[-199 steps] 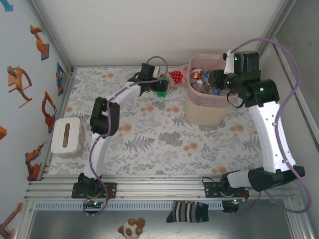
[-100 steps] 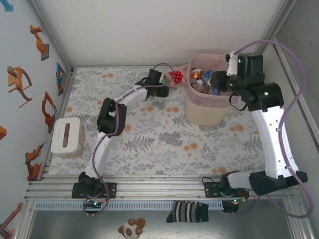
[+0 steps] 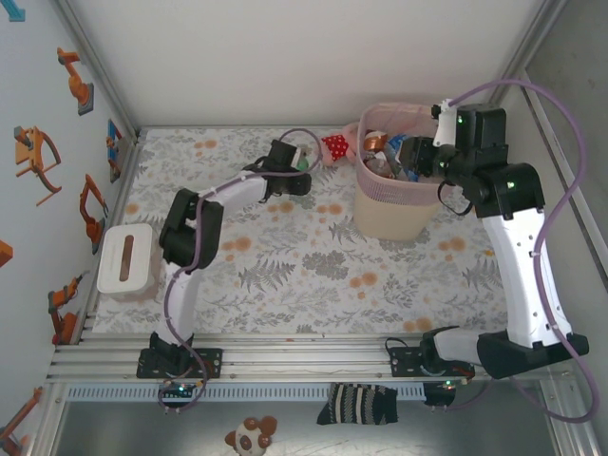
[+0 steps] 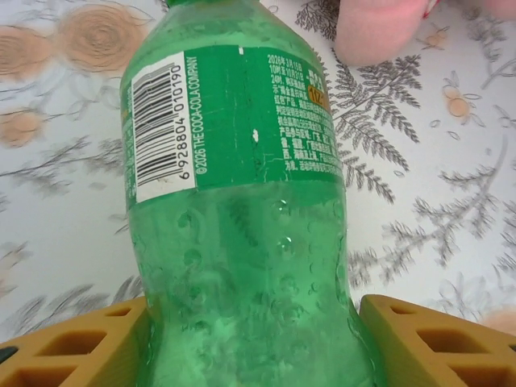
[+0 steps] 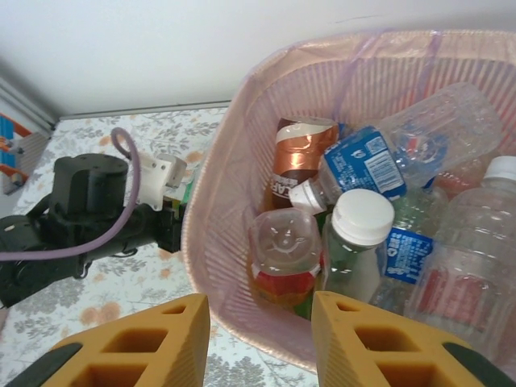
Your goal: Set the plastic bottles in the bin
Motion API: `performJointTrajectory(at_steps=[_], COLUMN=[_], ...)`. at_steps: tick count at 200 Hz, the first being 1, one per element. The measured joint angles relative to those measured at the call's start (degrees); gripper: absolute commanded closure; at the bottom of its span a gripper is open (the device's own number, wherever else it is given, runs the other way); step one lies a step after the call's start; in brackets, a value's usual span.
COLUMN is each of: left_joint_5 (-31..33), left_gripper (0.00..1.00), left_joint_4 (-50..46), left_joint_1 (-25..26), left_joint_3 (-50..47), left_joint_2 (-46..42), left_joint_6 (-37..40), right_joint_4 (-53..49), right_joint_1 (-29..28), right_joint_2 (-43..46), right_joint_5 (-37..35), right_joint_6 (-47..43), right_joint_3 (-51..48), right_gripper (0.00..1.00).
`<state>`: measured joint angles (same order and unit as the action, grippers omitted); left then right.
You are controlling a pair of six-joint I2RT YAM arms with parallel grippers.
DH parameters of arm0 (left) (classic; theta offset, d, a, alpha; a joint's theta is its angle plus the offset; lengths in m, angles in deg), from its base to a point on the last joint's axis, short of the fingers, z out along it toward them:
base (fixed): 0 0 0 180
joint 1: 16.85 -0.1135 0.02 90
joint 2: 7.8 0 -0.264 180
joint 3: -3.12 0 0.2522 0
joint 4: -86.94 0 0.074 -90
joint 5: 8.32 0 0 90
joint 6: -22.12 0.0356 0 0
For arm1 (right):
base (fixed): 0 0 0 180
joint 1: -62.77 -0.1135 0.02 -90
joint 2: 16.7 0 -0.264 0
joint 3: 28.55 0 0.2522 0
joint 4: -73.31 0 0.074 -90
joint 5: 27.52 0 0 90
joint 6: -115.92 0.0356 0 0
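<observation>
**Left pincer closes on the green bottle**

The left pincer (image 4: 254,314) stood wide apart a second ago and is now clamped on the green bottle (image 4: 242,201). Both yellow fingers (image 4: 72,347) press the sides of its body, and the label and barcode face the wrist camera. A second ago that bottle stood free on the worktop (image 3: 313,275), just on the near side of the pincer. Now it is mostly hidden under the wrist, at the middle of the far edge. Whether it has left the cloth I cannot tell. The left arm's elbow (image 3: 180,233) has swung toward the left edge.

The right pincer (image 5: 260,322) hangs over the opening of the bin (image 3: 389,217), fingers a little apart with nothing between them, as before. Its wrist has drifted slightly toward the right edge.

The bin stands near the far right corner. Inside lie a copper-brown bottle (image 5: 300,157), a clear one with a blue label (image 5: 367,165), a white-capped one (image 5: 363,218) and several more, heaped below the rim.

Against the far edge, between the left pincer and the bin, lies a red dotted soft item (image 3: 334,145), near the green bottle. In the left wrist view a pink rounded shape (image 4: 379,28) sits just beyond the bottle. The middle and near half of the worktop are bare cloth — open from the left arm across to the bin. A white box (image 3: 126,258) sits at the left edge, well apart from the pincer.
</observation>
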<state>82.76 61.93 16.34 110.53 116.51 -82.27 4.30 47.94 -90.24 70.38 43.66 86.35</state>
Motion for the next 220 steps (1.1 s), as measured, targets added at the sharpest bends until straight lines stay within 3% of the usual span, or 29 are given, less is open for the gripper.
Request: performJointTrajectory(at_steps=[43,93,160,220], left_joint_5=[-2.69,-13.97,-32.33,-39.76], left_gripper=[0.46,0.45,0.44,0.45], left_joint_4=[6.62,12.61,12.9,12.57], left_joint_1=[-1.22,-0.9,3.69,7.21], left_joint_3=[-11.58,-18.99,-19.87,-19.85], left_joint_2=[-15.56,-29.31,-38.69,-40.79], left_joint_6=[0.2,2.86,8.7,10.43], right_joint_4=[4.07,10.8,16.44,17.64], right_joint_1=[0.0,0.0,0.0,0.0], right_joint_2=[0.74,0.94,-0.76,-2.49], right_joint_5=[5.49,13.51,20.94,24.44], right_joint_6=[2.32,6.08,10.56,13.16], right_joint_3=[-1.53,-2.69,-1.75,-1.27], right_gripper=[0.62,0.6,0.48,0.44])
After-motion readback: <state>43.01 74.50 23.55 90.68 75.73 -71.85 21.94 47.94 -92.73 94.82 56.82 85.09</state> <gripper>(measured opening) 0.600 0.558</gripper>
